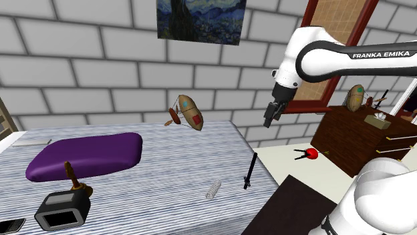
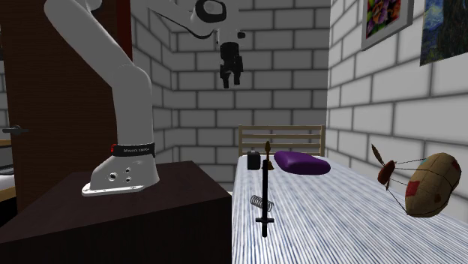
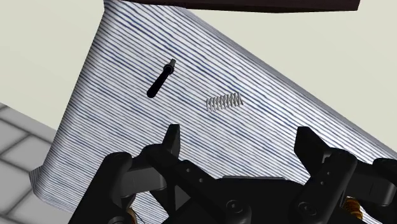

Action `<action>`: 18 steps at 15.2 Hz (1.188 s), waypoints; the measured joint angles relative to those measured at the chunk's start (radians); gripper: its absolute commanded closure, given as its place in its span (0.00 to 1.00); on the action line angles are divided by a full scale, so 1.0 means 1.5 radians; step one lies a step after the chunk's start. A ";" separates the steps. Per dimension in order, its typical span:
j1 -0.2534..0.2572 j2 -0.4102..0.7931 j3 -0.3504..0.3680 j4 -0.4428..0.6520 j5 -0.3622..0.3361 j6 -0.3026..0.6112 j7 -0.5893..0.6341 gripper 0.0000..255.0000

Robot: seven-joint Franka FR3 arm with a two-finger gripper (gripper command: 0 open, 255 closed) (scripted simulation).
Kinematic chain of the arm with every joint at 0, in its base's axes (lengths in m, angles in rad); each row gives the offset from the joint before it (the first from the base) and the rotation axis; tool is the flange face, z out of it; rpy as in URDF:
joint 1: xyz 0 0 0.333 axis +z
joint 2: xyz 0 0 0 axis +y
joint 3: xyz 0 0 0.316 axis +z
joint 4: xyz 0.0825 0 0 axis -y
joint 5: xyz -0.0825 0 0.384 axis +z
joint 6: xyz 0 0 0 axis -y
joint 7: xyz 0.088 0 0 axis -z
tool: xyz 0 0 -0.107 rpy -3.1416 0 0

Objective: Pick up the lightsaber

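Presently on the blue-and-white striped bed cover, read across the shoulder view from its left: a squat black open-fronted box with a brown handle standing behind it; a flat purple cushion; a small grey coiled wire spring; then the lightsaber, a slim black rod with a short crosswise collar near one end. It stands upright, collar end down, close to the cover's edge on the stand's side, near the spring but apart from it. Further right and higher hangs the all-black two-finger gripper, well clear of the bed. Handling, as judged: rigid, light and narrow, probably smooth and inclined to topple on the cloth. It is best taken across the plain shaft near mid-length, away from the collar, with the fingers closing square to its long axis. Views compared: the shoulder view sets the rod among its neighbours but leaves the finger gap hard to read. The second exterior view, looking along the bed, gives the gripper's height above the rod. The wrist view settles the jaws: they stand wide apart with nothing between them. It also shows the upright rod at a slant, which is perspective and not a heading on the cover, so it gives no cause for a wrist turn.
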 measured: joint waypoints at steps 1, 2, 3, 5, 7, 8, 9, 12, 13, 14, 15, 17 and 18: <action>-0.002 0.014 -0.007 -0.013 -0.004 0.025 -0.010 0.00; -0.004 0.023 -0.014 -0.030 -0.009 0.049 -0.021 0.00; -0.008 0.030 -0.023 -0.040 -0.015 0.065 -0.034 0.00; -0.013 0.064 -0.040 -0.046 -0.025 0.103 -0.058 0.00; -0.017 0.097 -0.054 -0.059 -0.032 0.145 -0.079 0.00; -0.017 0.117 -0.060 -0.066 -0.035 0.171 -0.088 0.00; -0.020 0.133 -0.068 -0.073 -0.038 0.192 -0.099 0.00; -0.025 0.195 -0.092 -0.081 -0.046 0.259 -0.135 0.00; -0.027 0.221 -0.100 -0.084 -0.047 0.285 -0.147 0.00; -0.027 0.243 -0.106 -0.083 -0.047 0.306 -0.158 0.00; -0.027 0.269 -0.113 -0.081 -0.046 0.328 -0.170 0.00; -0.028 0.325 -0.128 -0.076 -0.041 0.377 -0.198 0.00; -0.030 0.352 -0.136 -0.070 -0.037 0.396 -0.215 0.00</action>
